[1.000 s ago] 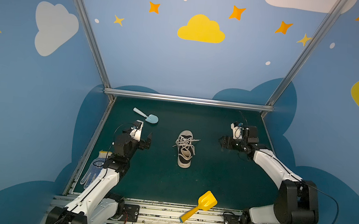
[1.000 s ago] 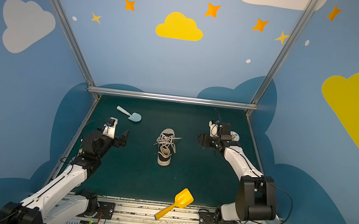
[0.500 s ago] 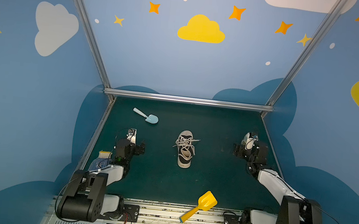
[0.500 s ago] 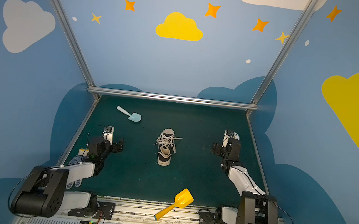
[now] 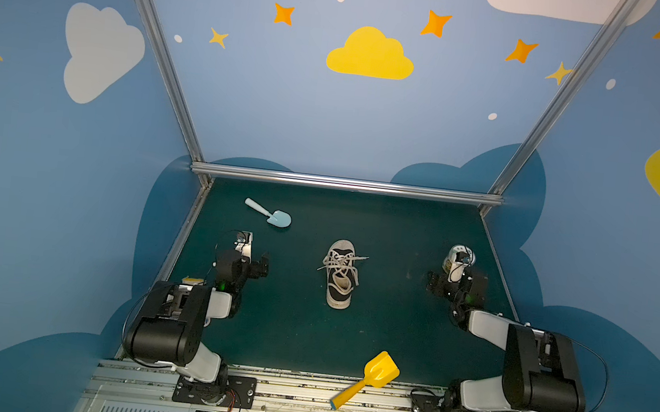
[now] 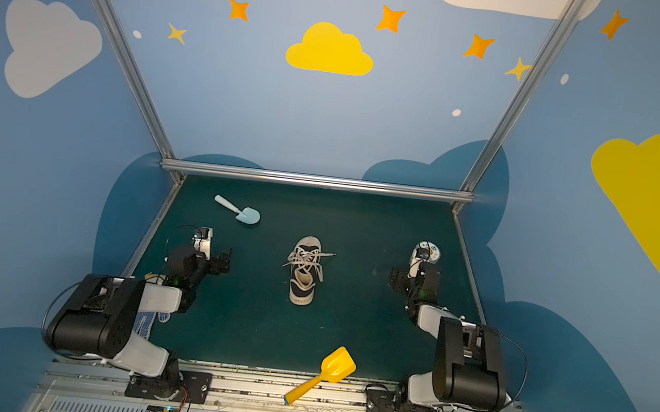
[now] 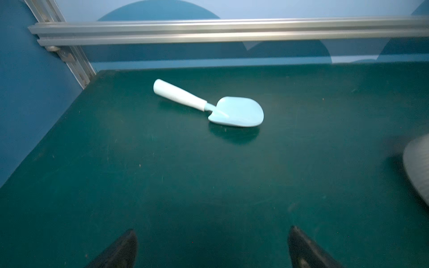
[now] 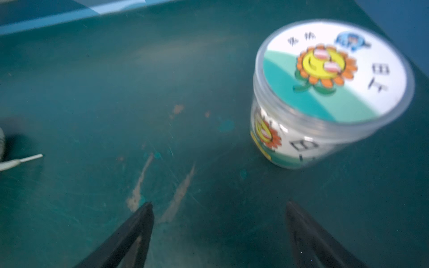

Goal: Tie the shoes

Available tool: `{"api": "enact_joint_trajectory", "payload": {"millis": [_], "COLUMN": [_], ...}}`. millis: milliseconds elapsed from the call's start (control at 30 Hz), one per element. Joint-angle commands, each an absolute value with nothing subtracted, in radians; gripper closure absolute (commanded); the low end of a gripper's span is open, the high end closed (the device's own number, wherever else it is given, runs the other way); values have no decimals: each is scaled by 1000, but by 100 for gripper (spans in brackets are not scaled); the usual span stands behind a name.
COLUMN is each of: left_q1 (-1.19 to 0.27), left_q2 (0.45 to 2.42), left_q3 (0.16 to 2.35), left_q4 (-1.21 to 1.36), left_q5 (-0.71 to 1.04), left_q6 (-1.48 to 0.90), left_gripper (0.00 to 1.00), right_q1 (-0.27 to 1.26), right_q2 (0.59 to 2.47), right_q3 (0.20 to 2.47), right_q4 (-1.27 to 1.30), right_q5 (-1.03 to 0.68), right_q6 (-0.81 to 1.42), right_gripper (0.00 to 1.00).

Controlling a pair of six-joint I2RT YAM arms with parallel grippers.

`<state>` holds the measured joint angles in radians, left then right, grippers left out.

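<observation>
Your green tabletop (image 5: 401,231) carries the black sneaker (image 5: 340,277) at its middle, a pale blue trowel (image 5: 269,214) back left and a lidded jar (image 8: 325,92) near the right edge. A yellow scoop (image 5: 375,375) overhangs the front edge; a dotted glove (image 6: 147,321) lies front left.

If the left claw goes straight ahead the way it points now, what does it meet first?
Most likely the blade of the light blue toy shovel, which lies nearly straight ahead of the open left claw with bare table between. Height is unclear; it could pass above.

The sneaker (image 7: 417,167) is cut off, the jar (image 8: 325,92) blurred, the glove (image 6: 146,323) mostly hidden
</observation>
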<state>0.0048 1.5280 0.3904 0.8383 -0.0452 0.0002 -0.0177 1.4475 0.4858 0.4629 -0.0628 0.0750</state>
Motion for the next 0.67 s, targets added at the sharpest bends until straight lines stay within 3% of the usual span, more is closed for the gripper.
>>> {"api": "enact_joint_trajectory", "payload": {"millis": [0, 633], "left_q1": [12, 11], "left_q2": [1537, 1525], "left_q3": [413, 397], "left_q4": [785, 793], "left_q5": [-59, -106], "left_q6": [-16, -31], "left_gripper": [0, 0], "right_q1": [-6, 25], "right_q2": [1447, 1454], "right_q3": [517, 530], "right_q4": [460, 443], "right_q5": [-49, 15], "right_q6": [84, 76], "right_gripper": [12, 12]}}
